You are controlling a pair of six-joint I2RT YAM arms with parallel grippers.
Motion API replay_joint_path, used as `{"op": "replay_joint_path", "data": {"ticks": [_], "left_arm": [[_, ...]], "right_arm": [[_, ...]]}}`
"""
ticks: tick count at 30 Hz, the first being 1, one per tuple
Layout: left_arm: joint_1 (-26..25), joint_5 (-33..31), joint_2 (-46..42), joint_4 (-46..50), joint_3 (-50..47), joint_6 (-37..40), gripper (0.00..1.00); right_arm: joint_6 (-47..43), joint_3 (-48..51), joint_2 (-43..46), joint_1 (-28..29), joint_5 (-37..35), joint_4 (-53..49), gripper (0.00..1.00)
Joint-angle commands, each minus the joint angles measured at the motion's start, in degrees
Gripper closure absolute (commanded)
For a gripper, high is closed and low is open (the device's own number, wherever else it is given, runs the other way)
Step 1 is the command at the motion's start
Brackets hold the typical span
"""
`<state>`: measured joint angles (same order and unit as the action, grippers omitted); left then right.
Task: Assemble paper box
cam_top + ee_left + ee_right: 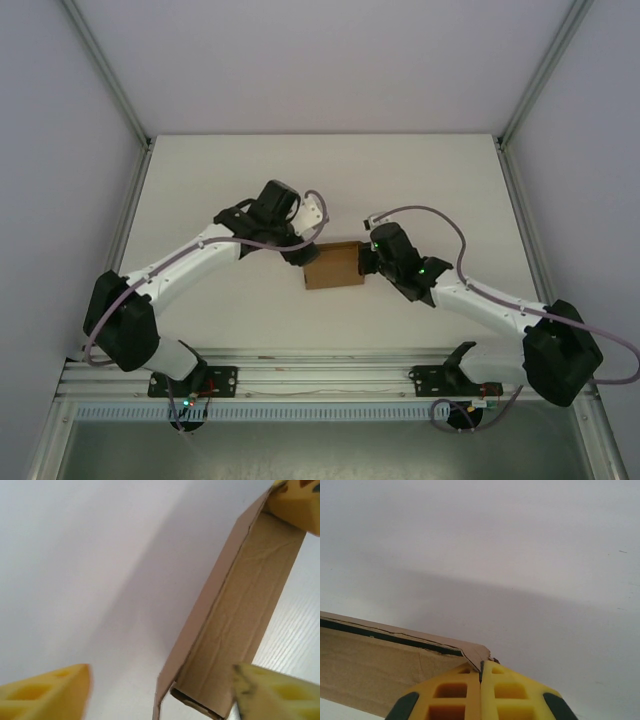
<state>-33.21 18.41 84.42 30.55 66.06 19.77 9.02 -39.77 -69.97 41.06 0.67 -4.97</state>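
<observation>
The paper box (335, 268) is a tan cardboard piece lying on the white table between the two arms. My right gripper (366, 262) is at its right edge. In the right wrist view the yellow fingers (460, 690) are pressed together on the box's corner (475, 652), so that gripper (481, 664) is shut on it. My left gripper (300, 252) is at the box's left end and stands open (160, 680). The folded box (245, 610) lies between its fingers, close to the right fingertip (272, 692). The right gripper's finger (297, 500) holds the far end.
The white table (230, 190) stretches behind and to both sides of the box, enclosed by pale walls with metal frame posts (110, 75). A metal rail (320, 375) carrying the arm bases runs along the near edge.
</observation>
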Motion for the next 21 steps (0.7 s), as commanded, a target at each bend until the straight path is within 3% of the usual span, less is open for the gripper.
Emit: {"op": "replay_joint_path", "data": {"ticks": [1,11,13,17,21], "left_arm": [[0.3,0.6,-0.9,-0.7,-1.9,-6.3,0.44],[0.3,2.9,-2.2,-2.9,-4.7,-8.2,0.81],[0.3,2.9,-1.9,-2.9,-4.8,-7.9,0.82],[0.3,3.0,-1.0,-2.6,-4.1,-8.8,0.96],[0.3,3.1,-1.1,-4.0,-3.7,-13.4,1.00]], "right_arm": [[0.9,-1.1,-0.5,0.8,-4.3,-2.6,1.00],[1.0,-1.9,-0.3,1.2,-4.9,-4.5,1.00],[0.9,-2.1,-0.2,1.4,-4.5,-4.6,1.00],[1.0,-2.1,-0.3,1.7,-4.9,-4.4,1.00],[0.7,-1.4,-0.4,3.3,-8.5,-3.3,1.00]]}}
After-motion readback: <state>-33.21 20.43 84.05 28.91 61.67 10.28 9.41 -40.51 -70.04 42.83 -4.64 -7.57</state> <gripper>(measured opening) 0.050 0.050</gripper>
